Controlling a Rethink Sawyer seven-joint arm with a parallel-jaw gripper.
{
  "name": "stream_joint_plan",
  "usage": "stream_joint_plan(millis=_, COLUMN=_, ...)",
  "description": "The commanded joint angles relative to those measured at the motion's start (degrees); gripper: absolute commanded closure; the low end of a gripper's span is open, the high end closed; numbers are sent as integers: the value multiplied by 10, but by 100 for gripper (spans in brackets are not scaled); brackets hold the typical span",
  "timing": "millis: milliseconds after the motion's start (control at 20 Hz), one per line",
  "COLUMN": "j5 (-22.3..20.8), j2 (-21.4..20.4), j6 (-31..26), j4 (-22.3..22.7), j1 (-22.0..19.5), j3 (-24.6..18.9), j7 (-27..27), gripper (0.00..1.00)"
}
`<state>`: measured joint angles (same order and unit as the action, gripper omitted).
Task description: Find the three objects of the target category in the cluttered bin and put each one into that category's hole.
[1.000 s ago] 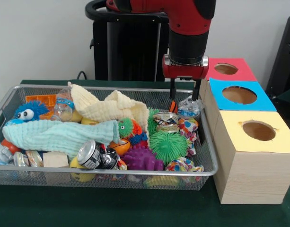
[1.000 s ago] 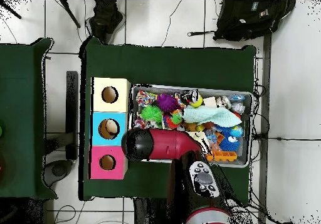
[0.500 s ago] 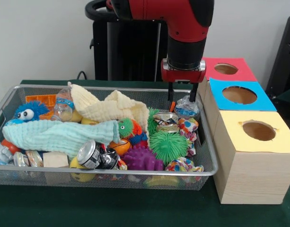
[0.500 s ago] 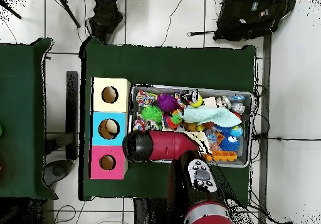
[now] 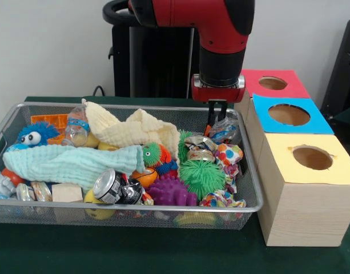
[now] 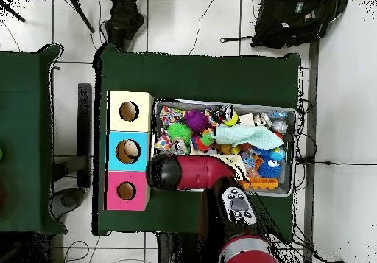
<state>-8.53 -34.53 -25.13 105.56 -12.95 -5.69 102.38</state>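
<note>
The silver wire-mesh bin (image 5: 135,106) is full of toys, cloths and cans; it also shows in the overhead view (image 6: 295,144). My gripper (image 5: 216,123) hangs at the bin's far right corner, fingers drawn together on a crumpled clear plastic bottle (image 5: 225,130) with a blue label band. A second clear bottle (image 5: 76,127) lies at the far left against a cream cloth. A third bottle is not visible. The red-topped hole (image 5: 272,83) is on the farthest wooden box, right of the gripper; it also shows in the overhead view (image 6: 126,191), where the arm (image 6: 184,170) hides the gripper.
The blue-topped hole (image 5: 289,115) and yellow-topped hole (image 5: 312,157) sit nearer along the bin's right side. A green spiky ball (image 5: 202,176), a crushed can (image 5: 112,185), a mint cloth (image 5: 72,162) and a cream cloth (image 5: 135,132) fill the bin.
The gripper's fingers have closed from wide apart onto the clear bottle. The gripper has lowered slightly and the bottle has stayed in place.
</note>
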Motion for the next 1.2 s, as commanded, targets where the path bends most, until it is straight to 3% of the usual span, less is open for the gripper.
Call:
stream_joint_plan(millis=50, j5=-16, j2=8, j6=56, j4=26, j1=-15, j3=-39, j7=46, gripper=100)
stream_joint_plan(millis=700, j5=8, j2=-10, j6=10, j4=22, j1=17, j3=-22, j7=71, gripper=100)
stream_joint_plan(millis=1200, j5=14, j2=-26, j6=-26, j4=-13, j1=63, j3=5, j7=81, gripper=100)
